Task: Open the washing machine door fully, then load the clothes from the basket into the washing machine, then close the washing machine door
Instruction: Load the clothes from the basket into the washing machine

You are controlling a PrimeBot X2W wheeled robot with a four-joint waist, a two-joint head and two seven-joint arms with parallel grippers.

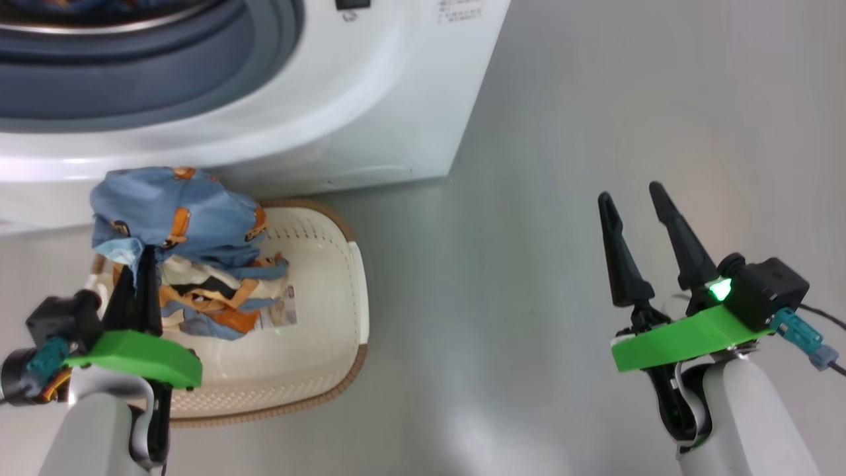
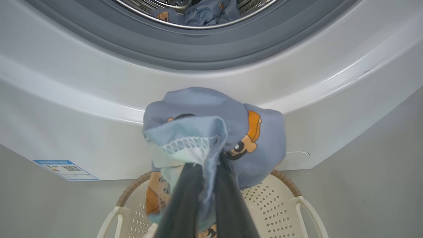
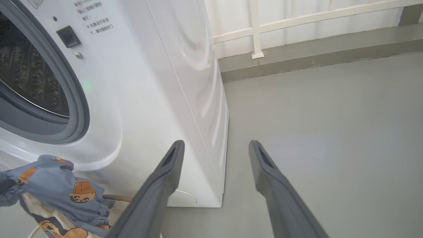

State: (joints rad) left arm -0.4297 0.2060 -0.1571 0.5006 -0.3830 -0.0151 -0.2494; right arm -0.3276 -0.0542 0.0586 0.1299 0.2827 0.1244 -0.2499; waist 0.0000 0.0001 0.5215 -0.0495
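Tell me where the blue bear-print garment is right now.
The blue bear-print garment hangs pinched in the left gripper, low left in the head view, over the cream perforated plastic basket and in front of the white washing machine.

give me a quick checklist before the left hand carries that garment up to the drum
1. Grip: left hand shut on the blue garment: ok.
2. Hanging cloth free of the basket: cannot tell.
3. Mouth of the drum unblocked, with another piece lying inside: ok.
4. Right hand open, off to the side over the floor: ok.
5. The door fully open: cannot tell.
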